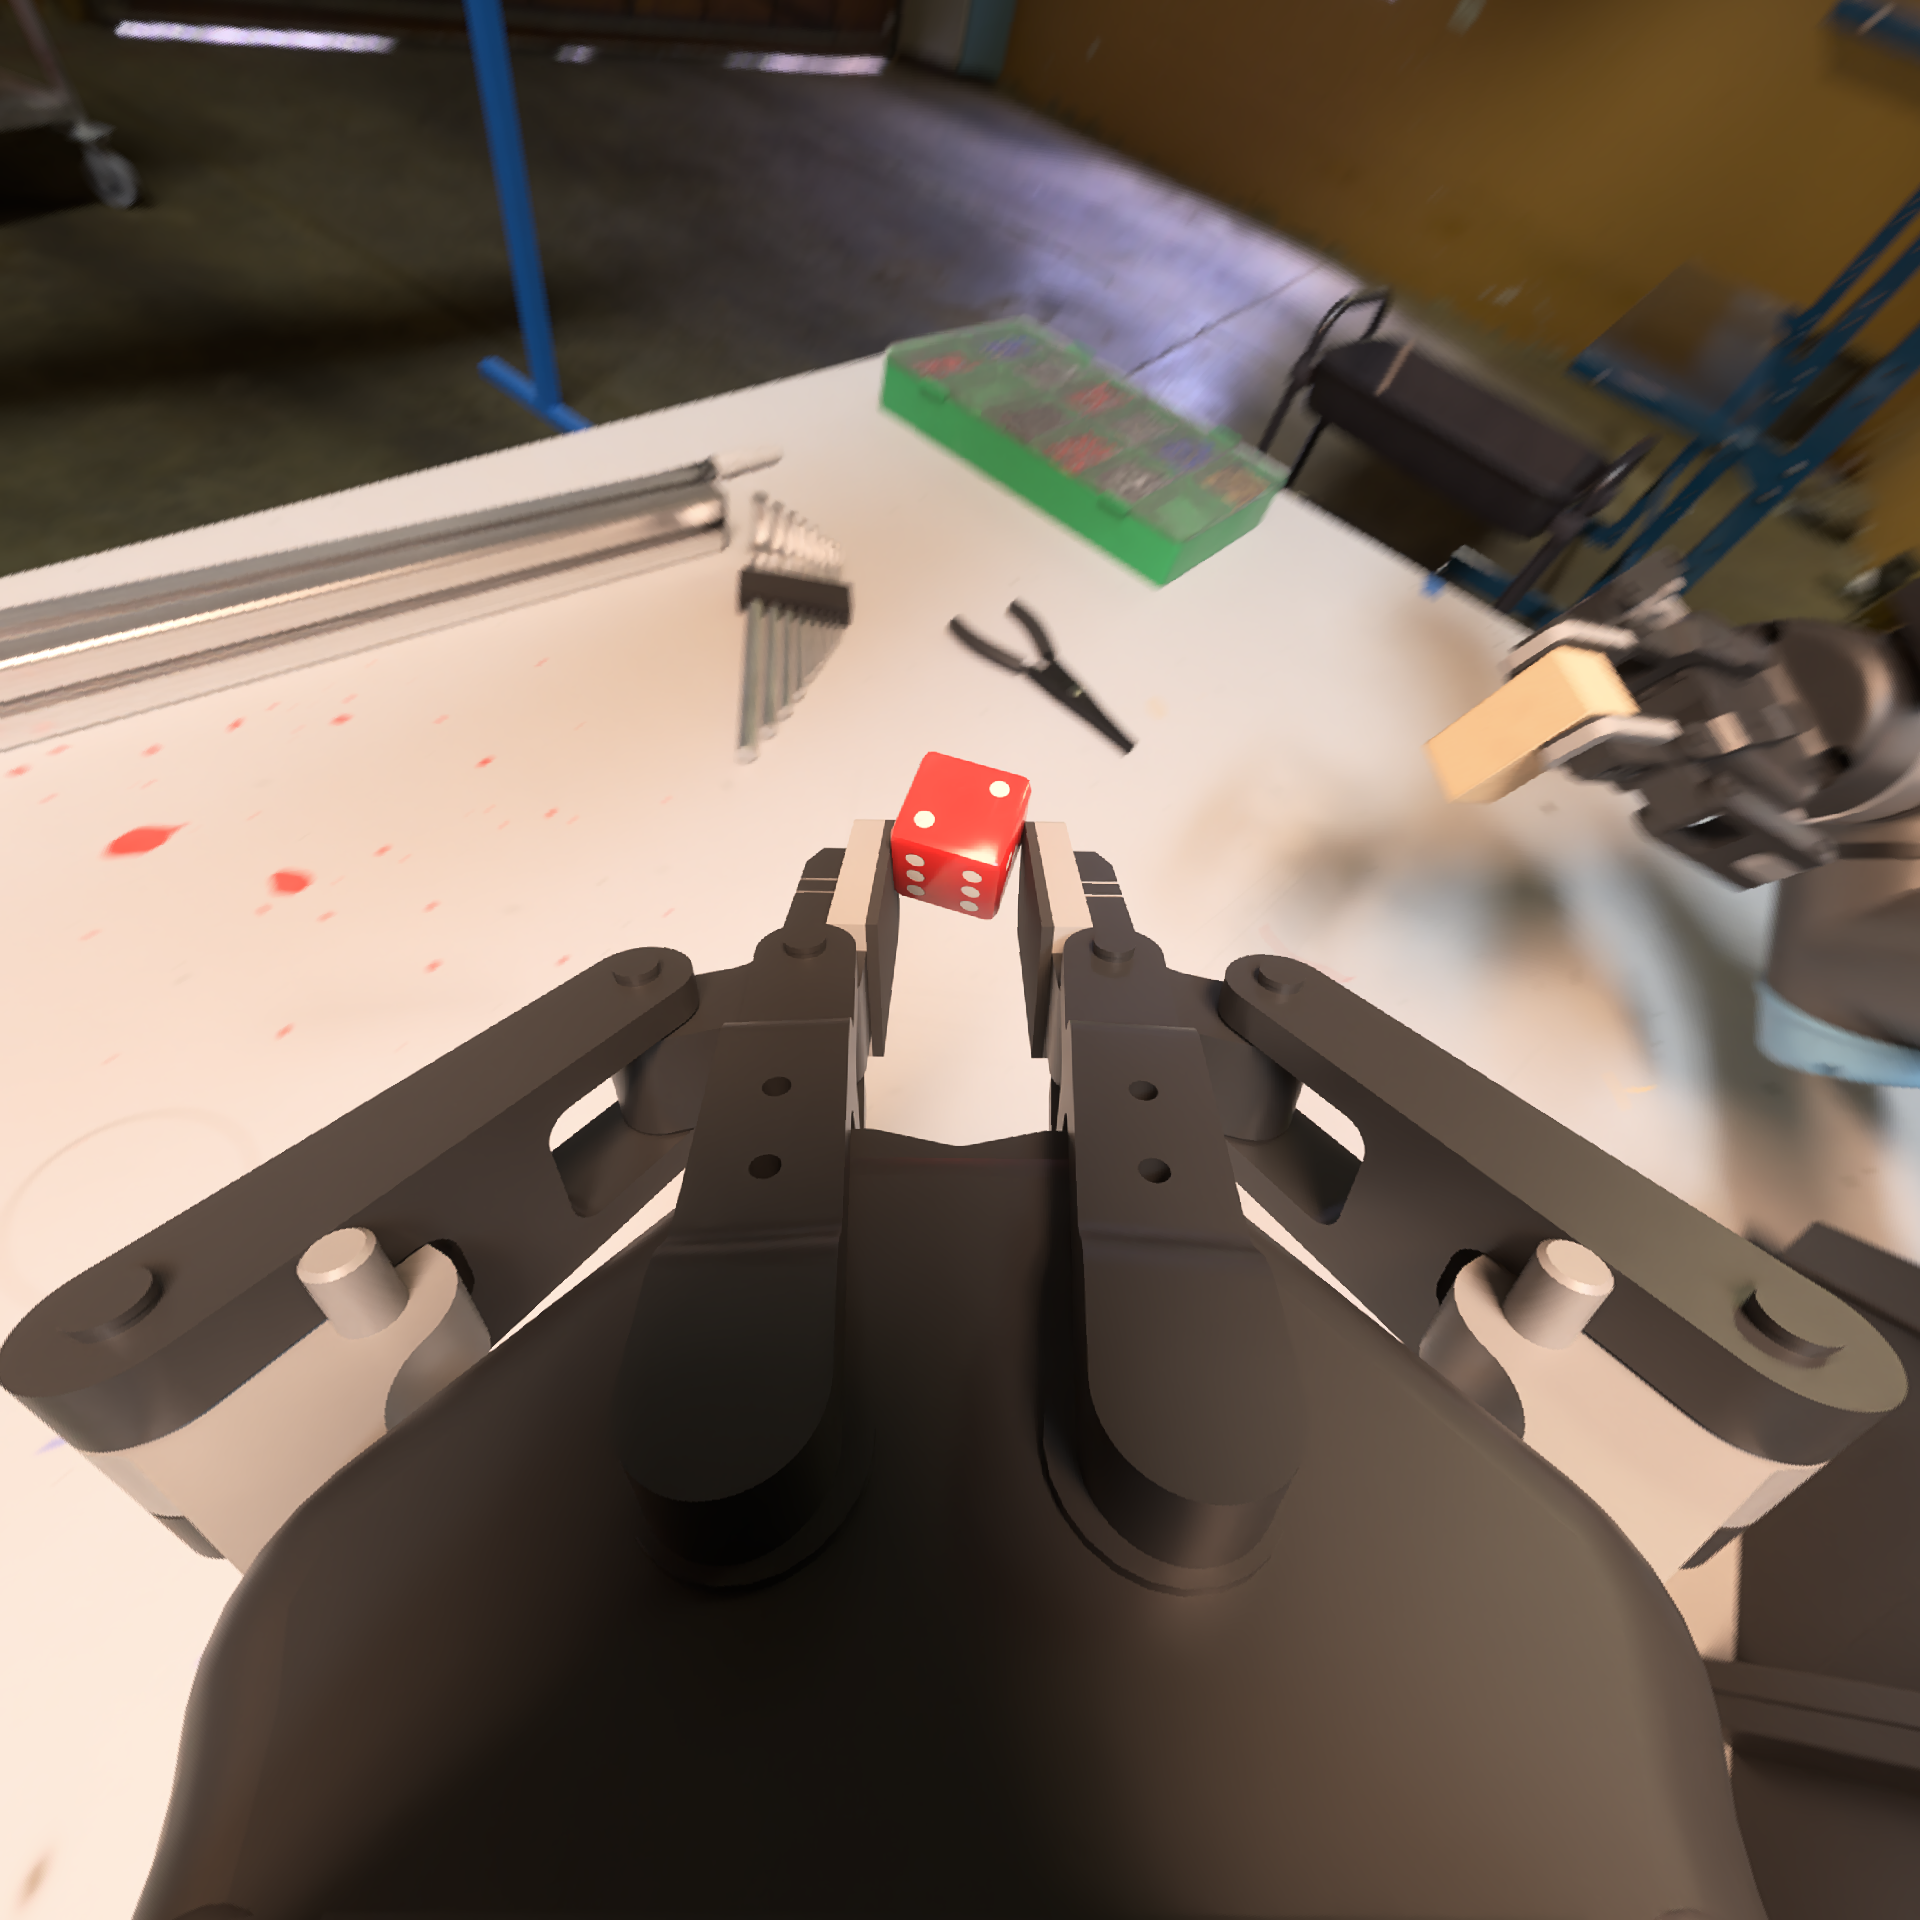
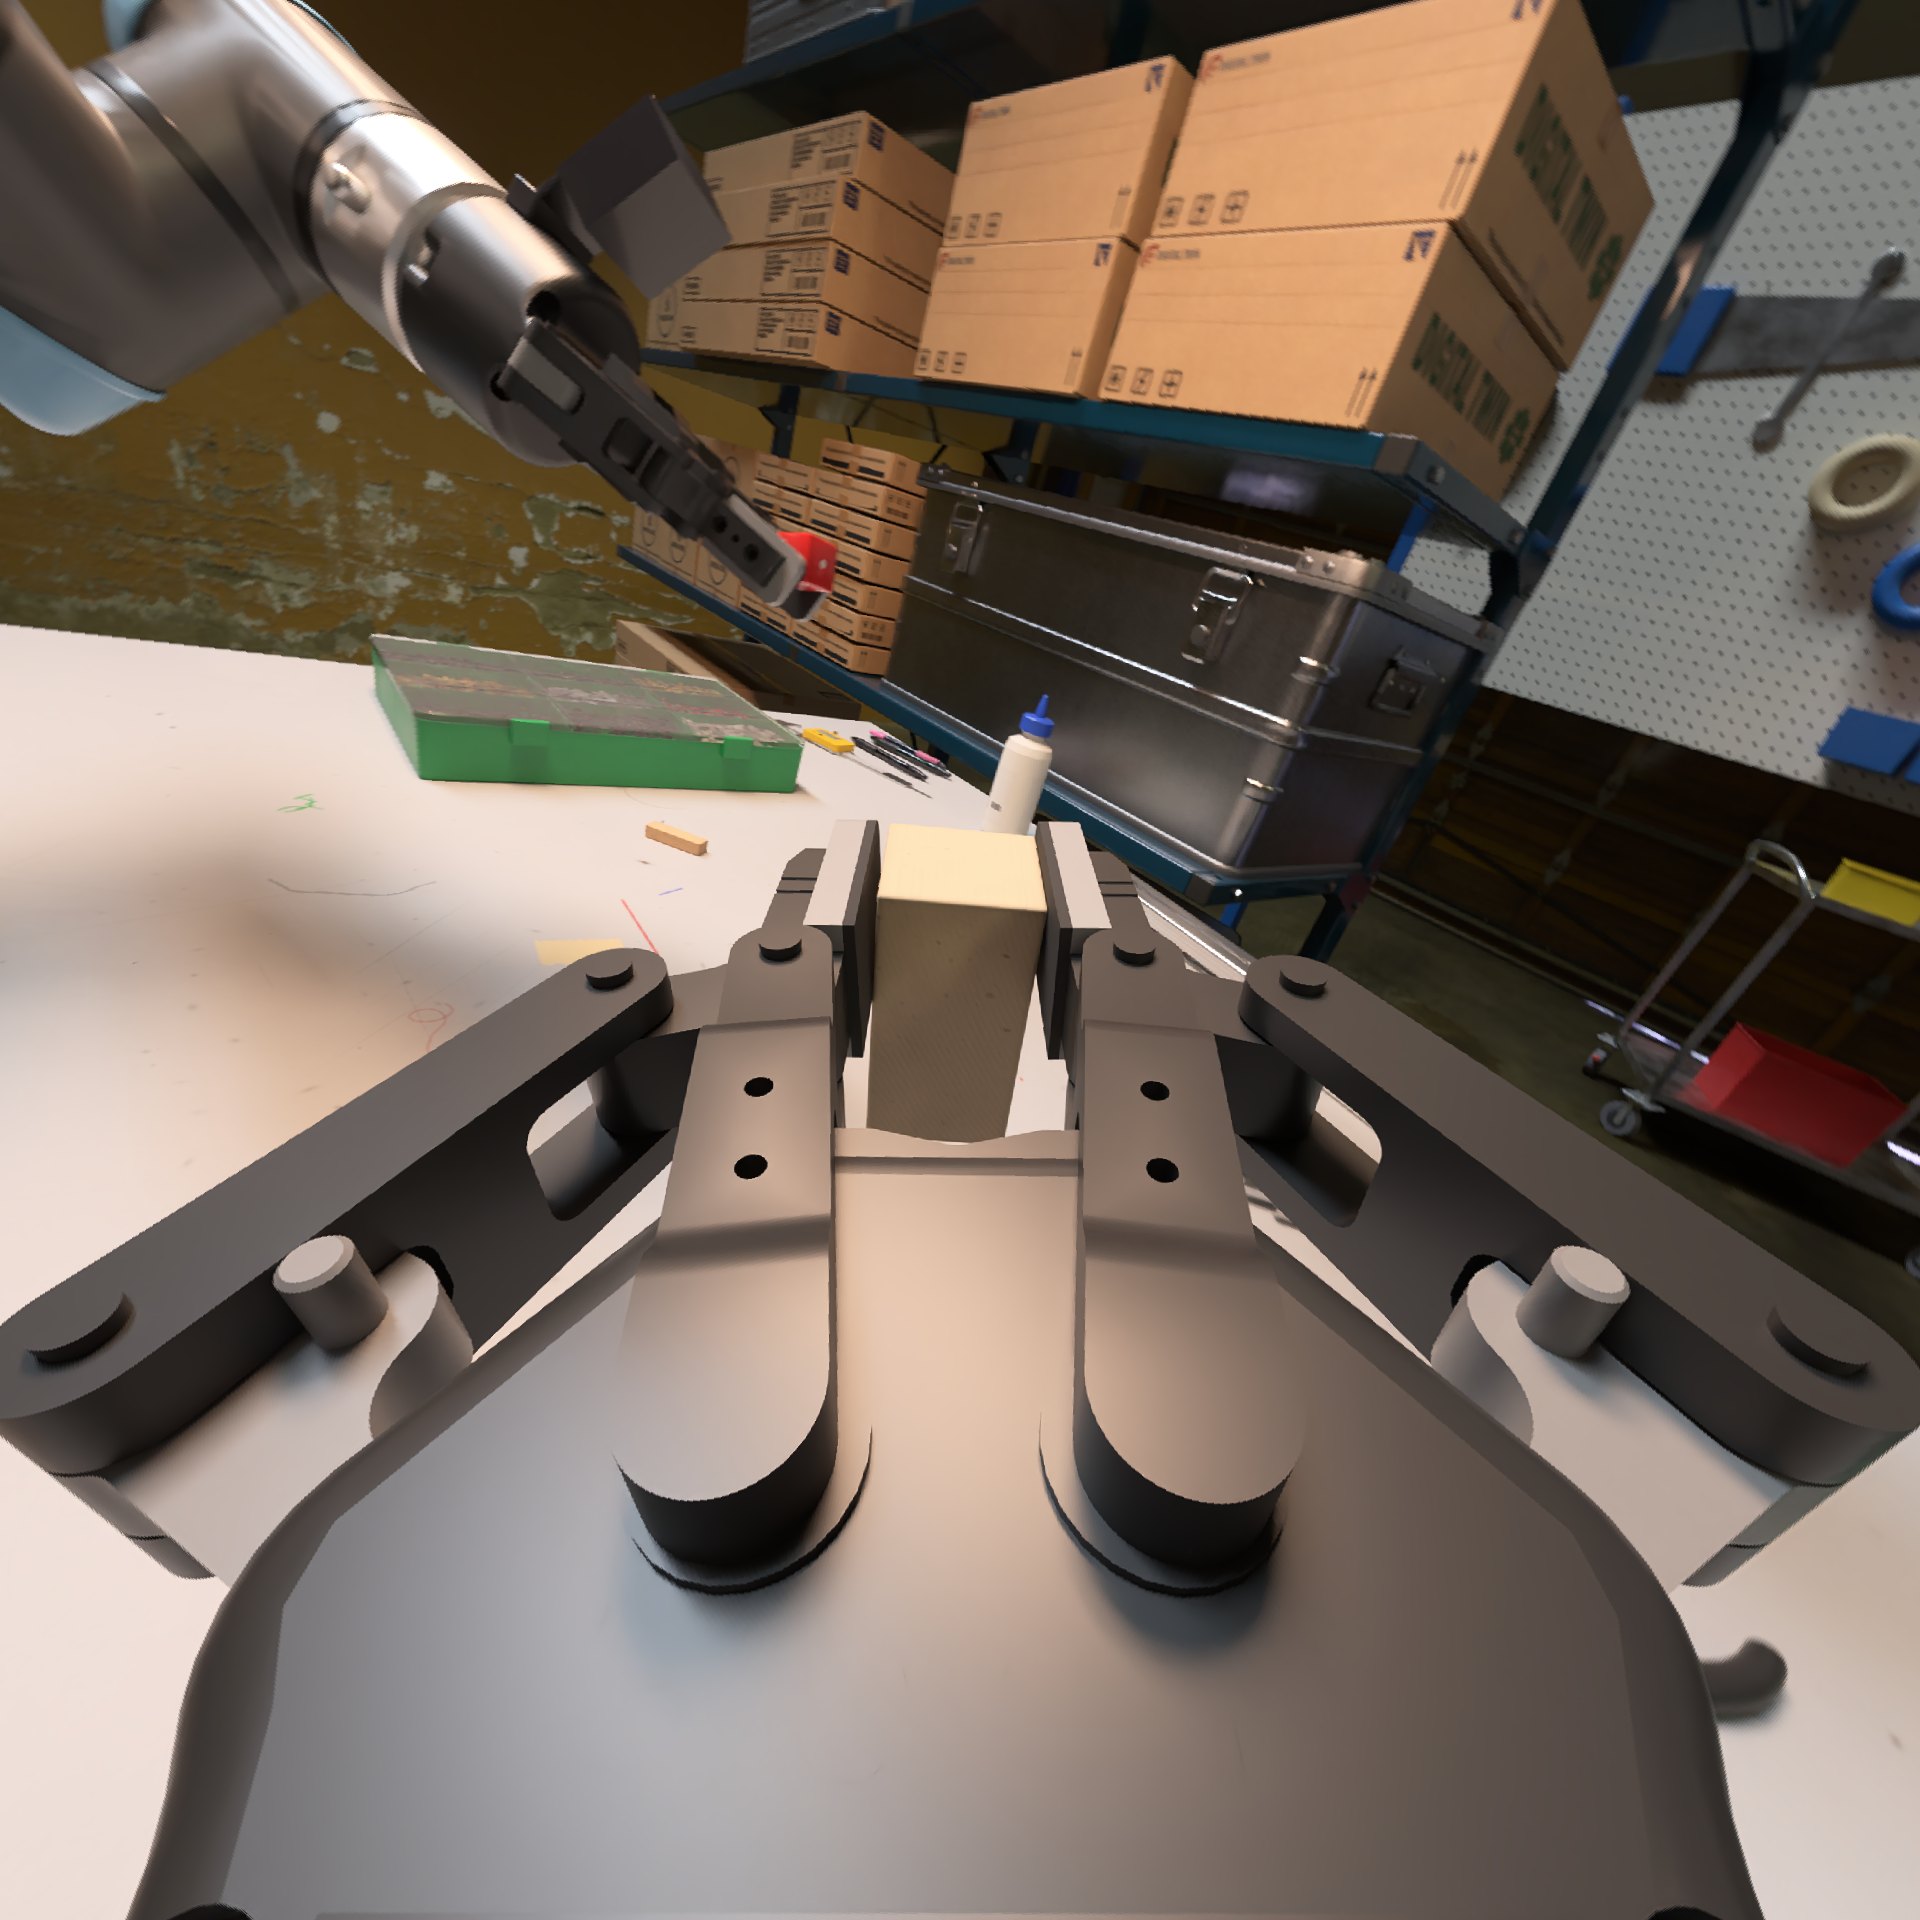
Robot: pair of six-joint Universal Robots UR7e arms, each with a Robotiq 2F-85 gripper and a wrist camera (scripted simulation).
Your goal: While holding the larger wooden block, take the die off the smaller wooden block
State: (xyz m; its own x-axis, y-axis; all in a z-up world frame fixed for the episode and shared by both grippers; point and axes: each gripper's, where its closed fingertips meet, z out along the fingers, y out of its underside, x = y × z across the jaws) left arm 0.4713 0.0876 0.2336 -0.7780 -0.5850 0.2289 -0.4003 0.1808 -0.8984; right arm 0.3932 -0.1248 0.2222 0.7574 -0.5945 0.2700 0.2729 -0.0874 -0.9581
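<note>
Spanning both views, a white table (image 1: pixel 1195 665) fronts blue shelving (image 2: pixel 1247 436).

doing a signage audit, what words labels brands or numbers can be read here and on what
I will not quote writing; these things bear it:
large cardboard boxes: green print, blue marks, small symbols.
smaller cardboard boxes: barcode labels, too small to read.
die: white pips only, no writing.
green parts case: nothing legible.

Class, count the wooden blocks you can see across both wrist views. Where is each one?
2. The larger wooden block is clamped in the right gripper; a small wooden block lies on the table. Others may be hidden.
</note>
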